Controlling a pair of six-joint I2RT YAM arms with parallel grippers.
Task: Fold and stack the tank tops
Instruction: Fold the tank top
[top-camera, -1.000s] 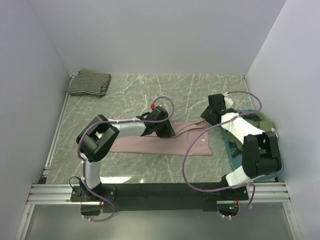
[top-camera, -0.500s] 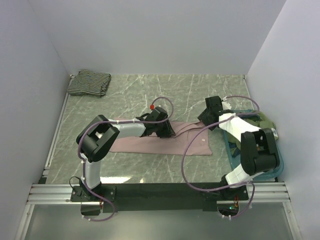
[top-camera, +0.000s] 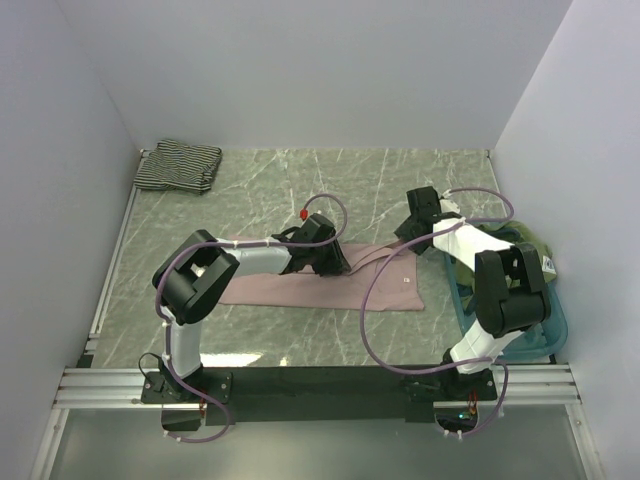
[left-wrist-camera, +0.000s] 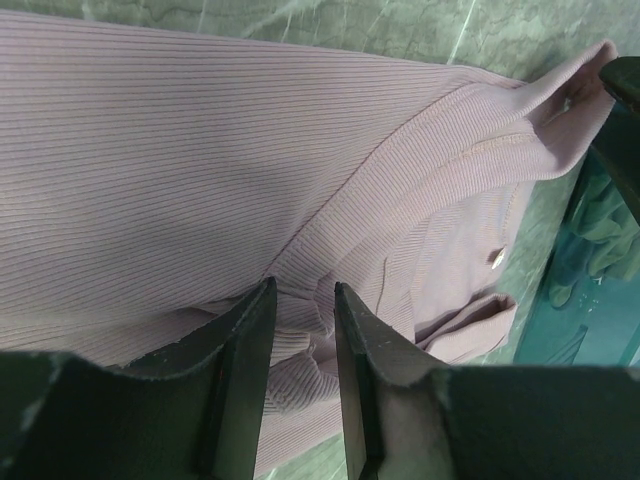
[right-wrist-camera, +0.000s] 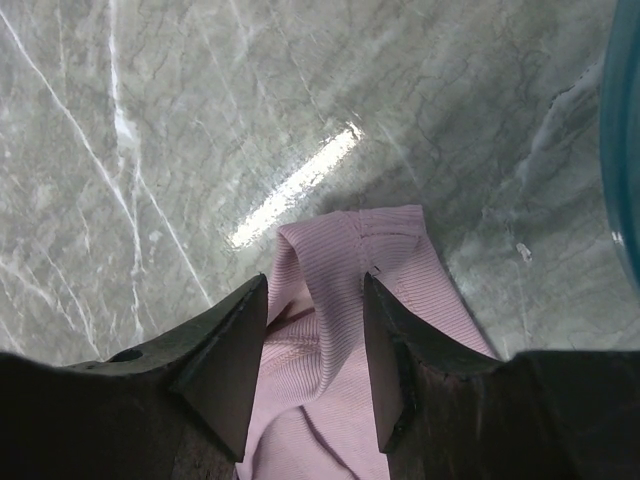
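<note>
Lying flat, pink tank top (top-camera: 330, 285), long axis left-right, straps rightward

— What's the surface like?
— A green marble-patterned table (top-camera: 300, 330) with pale veins, boxed in by plain white walls (top-camera: 300, 70); a bright glare streak lies on it in the right wrist view

— Anything at the right edge?
— A teal plastic tray (top-camera: 552, 325), with olive-green cloth (top-camera: 530, 243) bunched inside

— And along the near edge?
— A metal rail (top-camera: 110, 385), running the full width
</note>
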